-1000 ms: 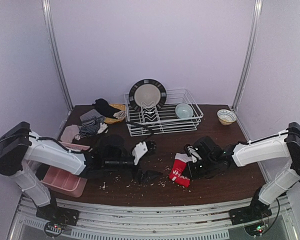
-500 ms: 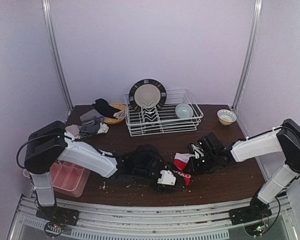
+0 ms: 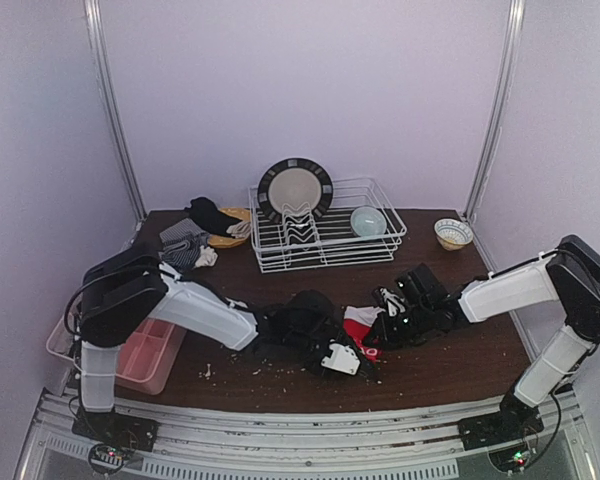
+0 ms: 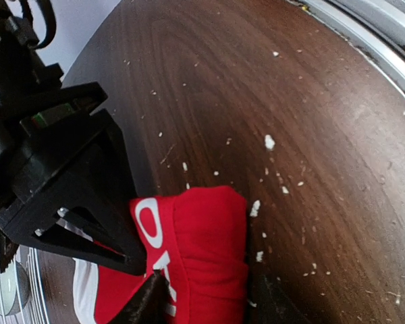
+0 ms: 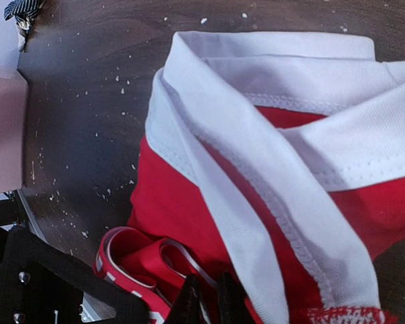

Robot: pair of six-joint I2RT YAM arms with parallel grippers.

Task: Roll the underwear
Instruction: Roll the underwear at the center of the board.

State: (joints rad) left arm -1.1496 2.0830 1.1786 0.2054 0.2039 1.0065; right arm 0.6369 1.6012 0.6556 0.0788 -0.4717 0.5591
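Toward the near edge of the dark wooden surface (image 4: 304,94), the left fingers (image 4: 150,300) stand part-open astride the folded end of the red cloth underwear with a white waistband (image 4: 202,236); grip cannot be confirmed. Its long axis runs away toward the right fingers (image 5: 189,304), nearly closed, at its right side. Rolling probably starts from the left-hand end.
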